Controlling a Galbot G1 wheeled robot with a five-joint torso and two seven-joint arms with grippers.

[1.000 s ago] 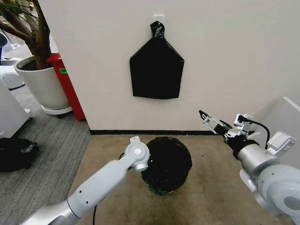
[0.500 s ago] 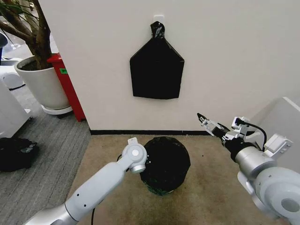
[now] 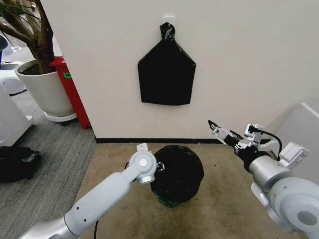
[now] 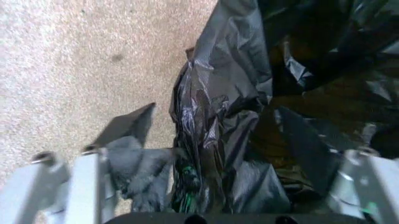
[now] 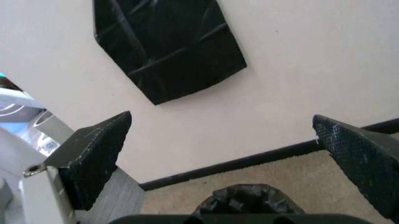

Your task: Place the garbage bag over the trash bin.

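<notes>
Left gripper (image 4: 212,186): spread wide and held straight above the near-left rim of the bin, with crumpled black film between the fingers (image 4: 87,182); in the head view it sits at 9 o'clock of the bin.
Garbage bag (image 3: 177,172): draped over the trash bin (image 3: 172,201) on the carpet, at the foot of the wall; only a sliver of the bin is seen under the film.
Step in hand: the film at the rim is let go, and the left gripper rises away.
Right gripper (image 3: 219,132): spread, held clear at 2 o'clock of the bin, nothing between its fingers.
Bag bundle (image 3: 166,74): hung on the wall, at 12 o'clock.
Change: the left wrist is seen slightly shifted; the right gripper is edged leftward.
</notes>
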